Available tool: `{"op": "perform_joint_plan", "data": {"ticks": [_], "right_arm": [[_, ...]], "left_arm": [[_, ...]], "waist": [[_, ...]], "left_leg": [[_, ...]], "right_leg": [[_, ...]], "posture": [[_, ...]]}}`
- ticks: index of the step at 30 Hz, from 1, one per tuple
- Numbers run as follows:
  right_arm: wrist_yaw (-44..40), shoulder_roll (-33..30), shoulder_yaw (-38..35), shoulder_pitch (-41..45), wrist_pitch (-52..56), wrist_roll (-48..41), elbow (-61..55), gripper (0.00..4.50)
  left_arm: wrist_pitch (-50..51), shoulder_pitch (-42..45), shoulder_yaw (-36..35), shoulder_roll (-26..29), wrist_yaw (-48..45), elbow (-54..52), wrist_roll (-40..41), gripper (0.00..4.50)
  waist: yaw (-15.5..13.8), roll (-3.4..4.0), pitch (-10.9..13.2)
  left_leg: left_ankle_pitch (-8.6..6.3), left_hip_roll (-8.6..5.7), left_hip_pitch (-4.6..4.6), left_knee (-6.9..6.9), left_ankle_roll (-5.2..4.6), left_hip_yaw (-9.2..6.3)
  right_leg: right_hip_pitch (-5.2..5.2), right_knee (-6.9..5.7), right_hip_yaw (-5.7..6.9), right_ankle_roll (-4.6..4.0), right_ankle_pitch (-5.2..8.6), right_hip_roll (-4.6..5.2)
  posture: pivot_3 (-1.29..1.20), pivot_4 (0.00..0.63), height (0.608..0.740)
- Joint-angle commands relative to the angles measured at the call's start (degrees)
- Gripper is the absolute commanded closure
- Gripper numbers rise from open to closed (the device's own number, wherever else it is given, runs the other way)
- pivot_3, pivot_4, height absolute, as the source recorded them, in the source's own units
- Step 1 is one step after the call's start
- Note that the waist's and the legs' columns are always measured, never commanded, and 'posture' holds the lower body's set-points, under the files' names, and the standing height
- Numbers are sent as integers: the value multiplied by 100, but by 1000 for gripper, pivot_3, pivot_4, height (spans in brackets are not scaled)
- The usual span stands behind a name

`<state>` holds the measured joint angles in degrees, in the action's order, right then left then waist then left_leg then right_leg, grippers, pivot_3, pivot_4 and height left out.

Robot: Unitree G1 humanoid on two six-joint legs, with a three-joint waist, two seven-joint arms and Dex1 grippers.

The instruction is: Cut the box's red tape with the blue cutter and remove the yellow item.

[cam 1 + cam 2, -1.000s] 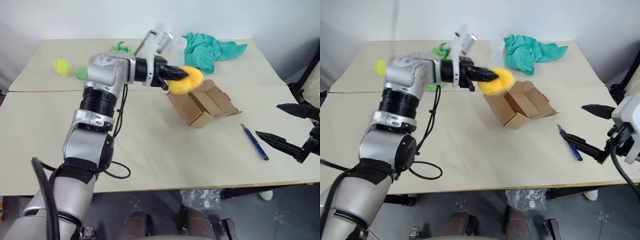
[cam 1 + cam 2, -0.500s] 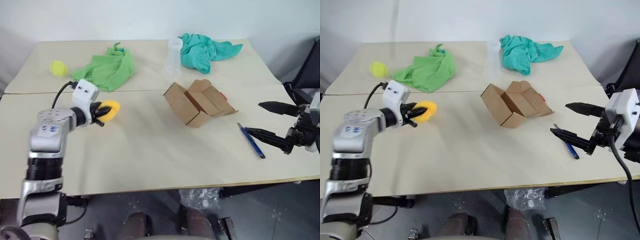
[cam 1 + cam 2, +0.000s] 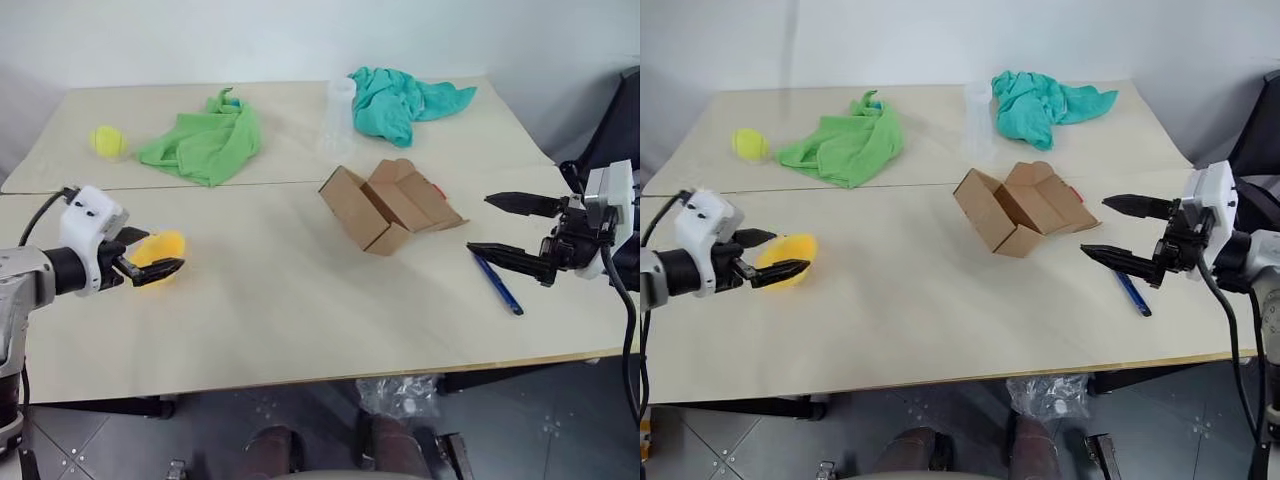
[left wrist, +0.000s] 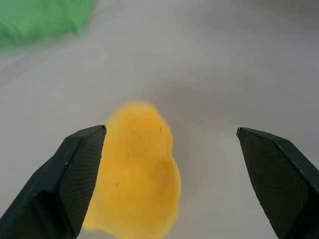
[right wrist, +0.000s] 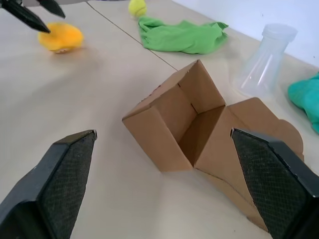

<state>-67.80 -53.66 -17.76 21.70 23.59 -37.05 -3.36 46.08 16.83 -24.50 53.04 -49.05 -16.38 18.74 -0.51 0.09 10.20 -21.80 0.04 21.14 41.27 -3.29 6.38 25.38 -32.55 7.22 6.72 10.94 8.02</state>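
Since a sec ago my left hand (image 3: 150,262) swung the yellow item (image 3: 156,246) away from the box (image 3: 385,205), over to the table's (image 3: 300,300) left edge, & its fingers went from clamped to spread. Item now sits on the table betw. the fingers, released or v. nearly; can't tell if one pad still brushes it. Wrist view has it closer to one finger (image 4: 79,169), w/ clear gap to the other.

Box lies open on its side mid-table, flaps splayed, inside empty. Small bit of red tape (image 3: 437,190) shows on the far flap. Cutter (image 3: 497,284) lies flat nr the right edge, just under my right hand (image 3: 496,224), which hovers w/ fingers wide, holding nothing.

Judgement: cut + removal look done; step in hand is a clean let-go. To do it well: keep fingers wide, back the left hand straight out along its own line, no sideways sweep, or a fingertip could nudge the item, which is rounded & may roll toward the edge. Lift a touch first so pads clear it. Right hand needs no move; keep it off the cutter.

Green cloth (image 3: 205,143), tennis ball (image 3: 106,141), teal cloth (image 3: 400,98) & clear cup (image 3: 340,108) sit along the far edge, well apart from all this.
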Motion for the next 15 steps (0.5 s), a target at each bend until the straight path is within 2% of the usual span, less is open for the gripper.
{"op": "perform_joint_plan", "data": {"ticks": [1, 4, 7, 9, 11, 15], "right_arm": [[32, -15, -177, 20, -109, -5, -39, 0], [97, -33, -281, -170, -87, 19, -145, 0], [141, -113, -412, -583, -149, 189, -228, 0], [67, -215, -526, -1066, -315, 434, -223, 0], [9, -240, -822, -1940, -636, 817, -91, 0], [262, -31, -1172, -2610, -834, 922, 67, 0]], "left_arm": [[-308, 150, -64, -336, 151, -618, 427, 36], [-262, 293, 130, -975, 95, -728, 1115, 36], [-713, 148, 625, -1500, 186, -685, 1021, 36], [-990, -92, 971, -1574, 50, -609, 862, 36], [-1385, -406, 1194, -1643, -108, -341, 726, 36], [-1737, -516, 1454, -1618, -384, 161, 720, 36]], "waist": [[-7, 0, 0], [-39, 6, -3], [-63, 5, -3], [-64, 6, -4], [-93, 9, -5], [-79, 9, -5]], "left_leg": [[0, -1, -1, -1, 0, 0], [1, -4, -1, 1, -1, 4], [1, -3, -7, 1, -2, 11], [1, -3, -7, 0, -2, 22], [1, -3, -11, -4, -2, 34], [0, 1, -14, -8, -1, 46]], "right_leg": [[0, -1, -1, 0, 0, 1], [0, -6, -5, 0, 0, 1], [0, -12, -8, 1, 0, -1], [0, -9, -15, 1, -1, -7], [0, -6, -20, 2, -1, -11], [1, 8, -26, 4, -3, -19]], "posture": [[0, 150, 740], [0, 150, 740], [0, 150, 740], [0, 150, 740], [0, 150, 740], [0, 150, 740]]}}
